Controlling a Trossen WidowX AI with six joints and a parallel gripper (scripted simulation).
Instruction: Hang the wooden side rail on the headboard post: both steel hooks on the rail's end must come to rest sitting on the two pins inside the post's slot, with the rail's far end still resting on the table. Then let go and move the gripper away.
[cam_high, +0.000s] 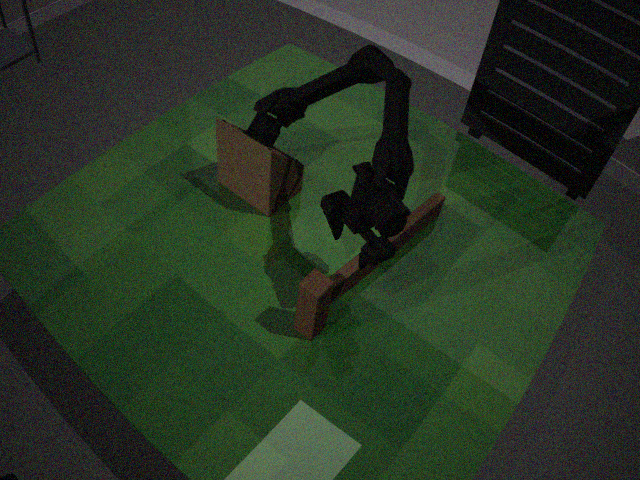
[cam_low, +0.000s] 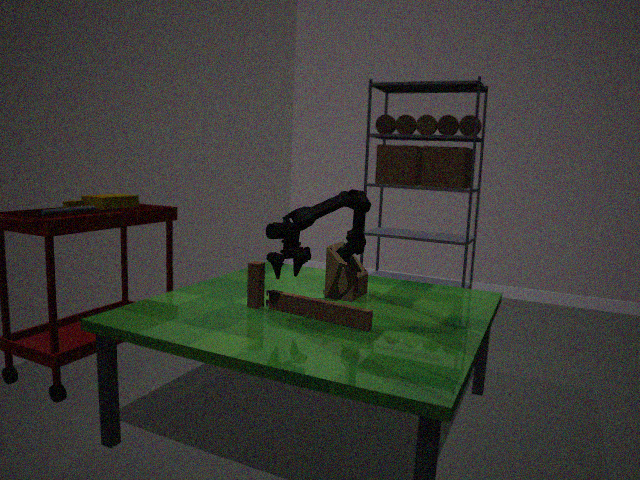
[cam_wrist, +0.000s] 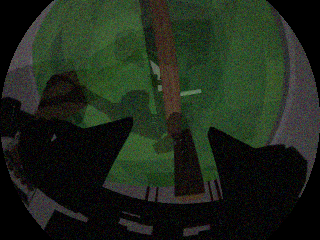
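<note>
The wooden headboard post (cam_high: 309, 312) (cam_low: 255, 285) (cam_wrist: 189, 167) stands upright on the table (cam_high: 155, 330) (cam_low: 206, 330). The wooden side rail (cam_high: 431, 207) (cam_low: 325, 310) (cam_wrist: 169, 65) lies on its long edge on the table, its near end pointing at the post. The exterior view shows a small gap between rail and post, with the dark hooks (cam_low: 268, 298) at the rail's end; whether they touch the pins cannot be told. The slot's pins are not discernible. My gripper (cam_high: 351, 252) (cam_low: 286, 276) (cam_wrist: 171, 126) is open and empty, above the rail's post end, fingers pointing down on either side of its line.
A wooden angled stand (cam_high: 242, 165) (cam_low: 334, 273) is beside the arm's base. A pale rectangle (cam_high: 299, 444) shows on the table's near part. Off the table are a dark slatted cabinet (cam_high: 547, 103), a red cart (cam_low: 113, 214) and a metal shelf (cam_low: 423, 237).
</note>
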